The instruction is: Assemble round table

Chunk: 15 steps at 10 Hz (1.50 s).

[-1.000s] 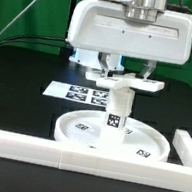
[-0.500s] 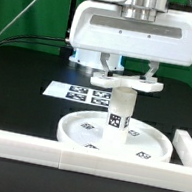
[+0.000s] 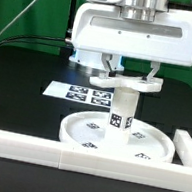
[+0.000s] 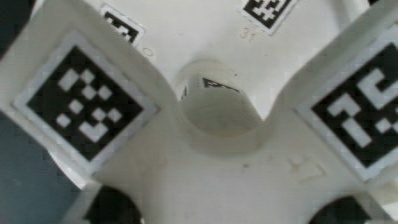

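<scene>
Lately the disc (image 3: 153, 144) and the leg (image 3: 120, 116) standing on its middle have slid slightly toward the exterior view's right. They moved as one, so the joint likely holds. The gripper (image 3: 128, 79) stands fairly wide, its fingers (image 3: 110, 66) seemingly clamped on the cross piece (image 3: 126, 86) that caps the leg, though contact is hard to confirm.

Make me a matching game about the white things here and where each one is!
Things:
1 disc
2 leg
3 cross piece
4 marker board

Places:
A on top of the leg
B lying under the leg
C flat on the table, behind the disc
D standing upright on the disc

Pairs: 1-B, 2-D, 3-A, 4-C
</scene>
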Available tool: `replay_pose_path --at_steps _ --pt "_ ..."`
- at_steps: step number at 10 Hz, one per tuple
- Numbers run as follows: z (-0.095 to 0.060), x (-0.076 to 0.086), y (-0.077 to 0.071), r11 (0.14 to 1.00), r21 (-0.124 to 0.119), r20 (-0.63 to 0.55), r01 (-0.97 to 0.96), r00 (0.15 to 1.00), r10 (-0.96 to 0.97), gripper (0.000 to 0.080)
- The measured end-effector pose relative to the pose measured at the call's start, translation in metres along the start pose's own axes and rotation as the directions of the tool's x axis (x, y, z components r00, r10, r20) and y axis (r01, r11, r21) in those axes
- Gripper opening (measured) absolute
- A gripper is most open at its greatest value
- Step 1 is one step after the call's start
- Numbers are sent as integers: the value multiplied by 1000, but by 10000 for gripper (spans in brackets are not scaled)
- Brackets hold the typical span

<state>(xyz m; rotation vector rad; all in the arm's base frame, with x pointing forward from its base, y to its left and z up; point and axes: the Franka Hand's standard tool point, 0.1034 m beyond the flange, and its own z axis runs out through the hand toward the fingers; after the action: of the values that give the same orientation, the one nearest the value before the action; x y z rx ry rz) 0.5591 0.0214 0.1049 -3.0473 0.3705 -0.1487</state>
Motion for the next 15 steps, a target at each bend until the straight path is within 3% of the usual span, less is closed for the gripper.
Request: replay_pose_path --at_steps 6,11,15 --pt "0 0 -1 999 6 1 -37 999 37 445" --pt "0 -2 -5 963 21 10 -269 963 269 445" --pt "1 -3 -11 876 31 25 -482 876 482 445"
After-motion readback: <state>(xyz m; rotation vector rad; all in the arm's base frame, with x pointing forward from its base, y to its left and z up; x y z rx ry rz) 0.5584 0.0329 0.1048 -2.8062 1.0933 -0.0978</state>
